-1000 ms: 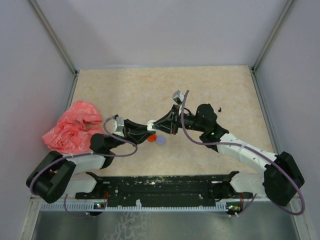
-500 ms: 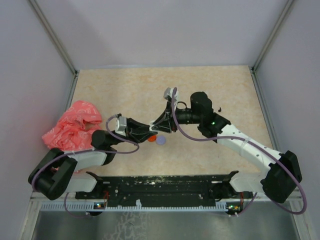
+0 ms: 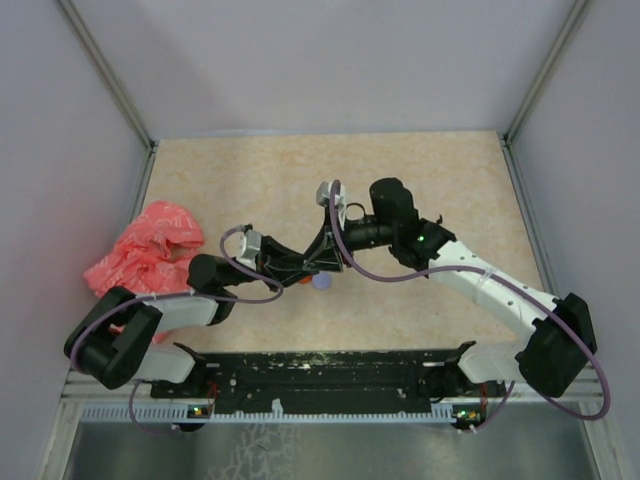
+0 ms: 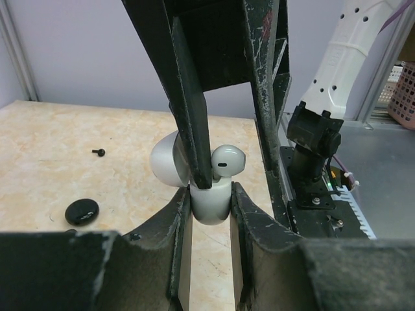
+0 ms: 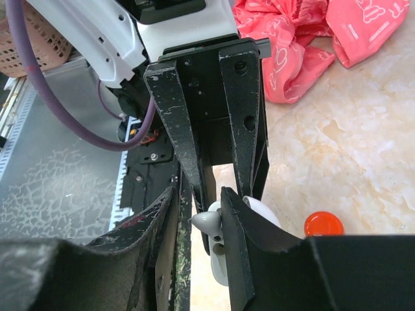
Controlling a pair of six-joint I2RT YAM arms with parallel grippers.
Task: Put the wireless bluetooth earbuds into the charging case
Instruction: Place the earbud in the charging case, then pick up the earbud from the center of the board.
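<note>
My left tool (image 4: pixel 211 194) and right tool (image 5: pixel 200 202) crowd each other over the case (image 4: pixel 211 210). The far worktop (image 3: pixel 300 170) lies open. A bag (image 3: pixel 145 255) blocks the left.

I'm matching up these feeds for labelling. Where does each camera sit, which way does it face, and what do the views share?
Top external: above and behind the bases, looking down on the table; left arm and right arm both show.
Left wrist: on the left arm, facing the right arm; its left gripper clamps the charging case.
Right wrist: on the right arm, facing the left arm and pink bag; right gripper flanks the white earbud.
Shared: both wrist views show case and earbud, from opposite sides.
</note>
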